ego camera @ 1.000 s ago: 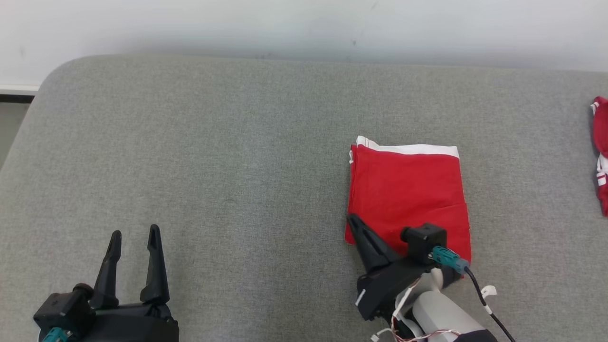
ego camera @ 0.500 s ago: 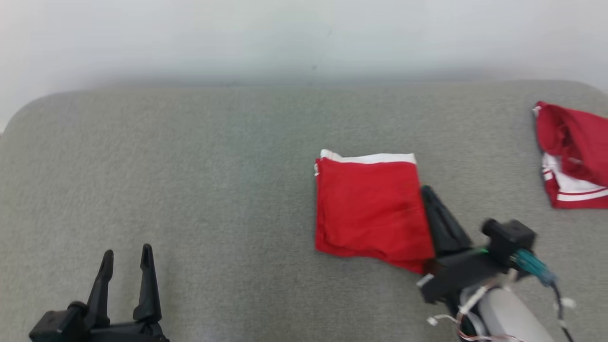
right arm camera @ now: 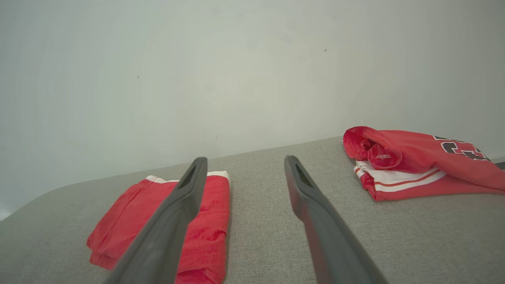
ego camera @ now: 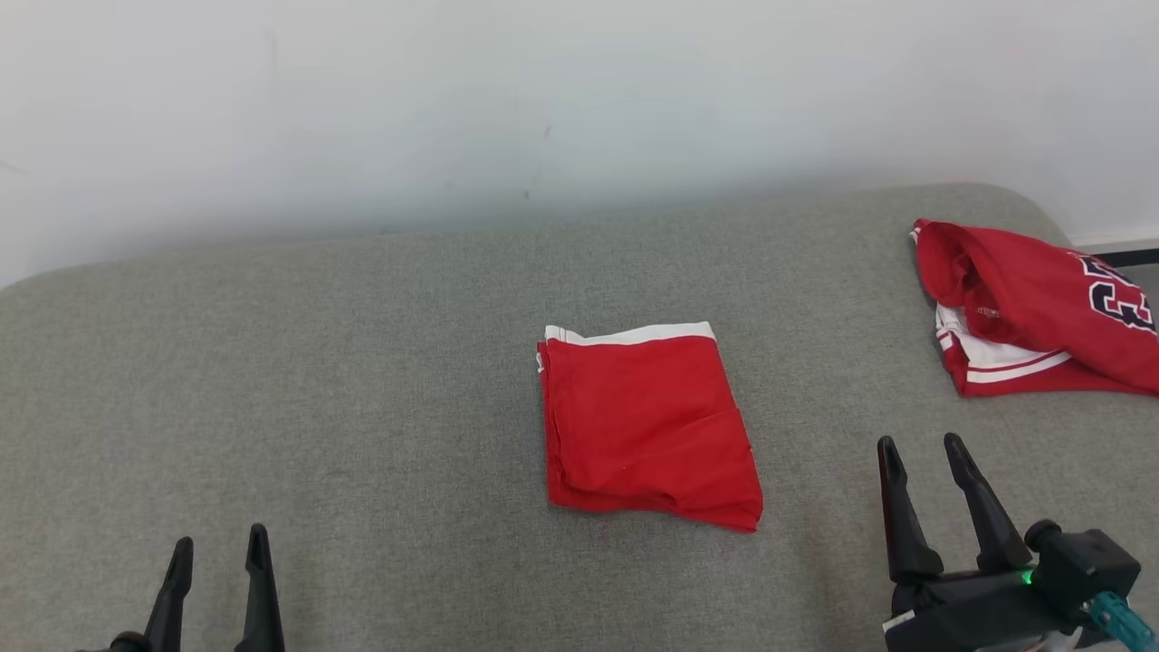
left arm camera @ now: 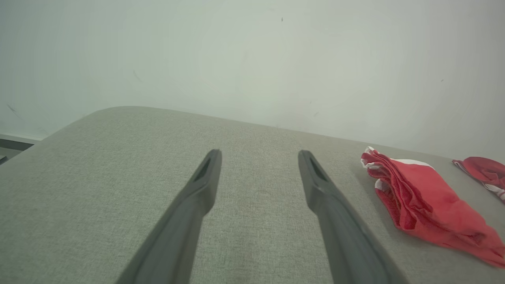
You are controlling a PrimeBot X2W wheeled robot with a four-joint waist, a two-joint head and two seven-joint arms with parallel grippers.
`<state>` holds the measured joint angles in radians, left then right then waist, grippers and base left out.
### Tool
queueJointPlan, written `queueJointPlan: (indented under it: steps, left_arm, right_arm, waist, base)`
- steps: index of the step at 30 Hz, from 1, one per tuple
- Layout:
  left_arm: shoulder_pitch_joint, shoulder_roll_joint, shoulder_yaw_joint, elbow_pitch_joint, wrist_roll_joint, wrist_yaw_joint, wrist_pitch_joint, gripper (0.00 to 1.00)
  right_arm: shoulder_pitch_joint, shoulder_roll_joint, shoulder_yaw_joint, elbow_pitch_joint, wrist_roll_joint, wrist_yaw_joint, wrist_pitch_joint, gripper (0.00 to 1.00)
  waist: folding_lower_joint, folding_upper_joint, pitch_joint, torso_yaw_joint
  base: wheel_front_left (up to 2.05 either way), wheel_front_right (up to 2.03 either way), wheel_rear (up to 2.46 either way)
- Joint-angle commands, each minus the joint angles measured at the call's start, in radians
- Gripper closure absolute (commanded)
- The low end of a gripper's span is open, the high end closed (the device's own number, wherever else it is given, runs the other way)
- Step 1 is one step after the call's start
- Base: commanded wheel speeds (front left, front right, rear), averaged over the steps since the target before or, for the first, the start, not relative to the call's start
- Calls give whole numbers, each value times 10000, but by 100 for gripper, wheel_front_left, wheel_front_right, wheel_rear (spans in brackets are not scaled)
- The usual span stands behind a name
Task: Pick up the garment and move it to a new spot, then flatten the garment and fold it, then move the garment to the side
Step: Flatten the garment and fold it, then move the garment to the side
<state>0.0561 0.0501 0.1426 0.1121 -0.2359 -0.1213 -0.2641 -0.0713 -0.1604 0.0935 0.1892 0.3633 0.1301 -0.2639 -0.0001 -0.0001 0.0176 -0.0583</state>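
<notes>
Folded garment on grey cushion, perhaps

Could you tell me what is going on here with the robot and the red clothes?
A two-armed robot is handling laundry on a grey padded surface. A folded red garment with a white band lies near the middle, and nothing is holding it. The left pincer and right pincer both stand open, nearer the robot, one on each side of the garment and clear of the cloth. A red jersey with white stripes lies loosely bunched at the far right. The folding looks done.
</notes>
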Motion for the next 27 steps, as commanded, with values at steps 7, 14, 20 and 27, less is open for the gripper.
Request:
queueJointPlan:
  steps: [7, 14, 20, 27]
  left_arm:
    - [460, 9, 13, -246, 276, -21, 4, 0]
    - [715, 7, -102, -414, 397, -29, 4, 0]
    - [697, 7, -135, -367, 445, -35, 4, 0]
    - [722, 7, -136, -364, 404, -45, 4, 0]
  right_arm:
    - [675, 87, -95, -389, -672, 5, -2, 0]
    - [742, 104, 113, -283, -780, 5, -2, 0]
    - [686, 141, 138, -192, -808, 5, -3, 0]
    - [703, 132, 169, -114, -825, 5, -3, 0]
  waist:
    - [1, 1, -324, 191]
    - [1, 1, -395, 469]
    - [1, 1, -400, 598]
    - [1, 1, -402, 553]
  base:
    - [0, 0, 0]
    - [0, 0, 0]
    - [0, 0, 0]
    - [0, 0, 0]
